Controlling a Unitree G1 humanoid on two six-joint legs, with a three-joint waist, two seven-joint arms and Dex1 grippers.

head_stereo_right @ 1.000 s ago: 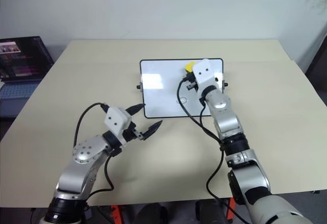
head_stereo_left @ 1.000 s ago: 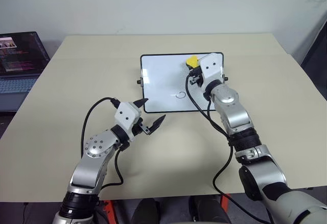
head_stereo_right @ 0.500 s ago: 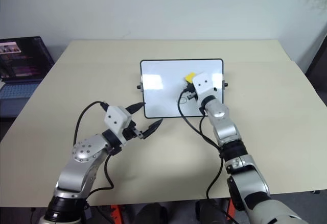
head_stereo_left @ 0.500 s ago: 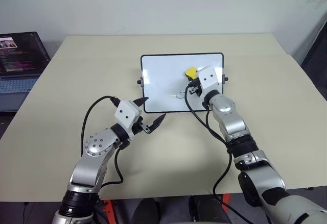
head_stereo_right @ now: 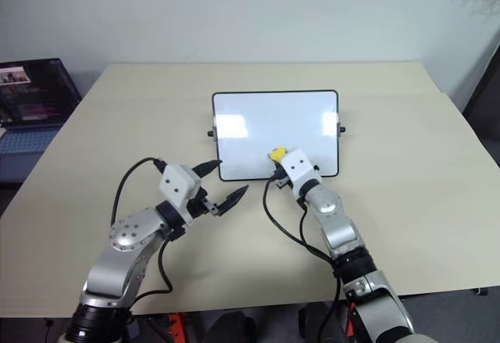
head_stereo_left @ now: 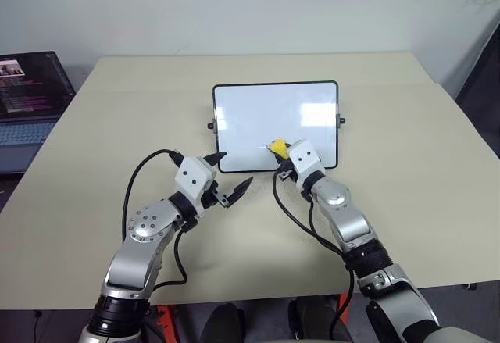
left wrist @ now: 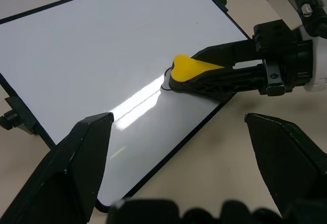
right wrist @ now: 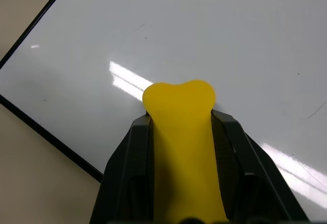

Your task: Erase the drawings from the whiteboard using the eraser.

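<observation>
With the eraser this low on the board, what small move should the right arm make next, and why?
Probably a short rub in place, then back up toward the far edge. The right gripper is shut on the eraser, which sits on the whiteboard close to its near edge. A bit of a thin black drawing shows at the eraser's tip in the left wrist view; I see no other marks.

yellow eraser (head_stereo_left: 276,148), glossy white whiteboard (head_stereo_left: 258,112) (thin black frame), beige table (head_stereo_left: 406,171)

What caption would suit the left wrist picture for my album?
Right hand presses a small yellow eraser onto the glossy white board near its lower edge.
</observation>
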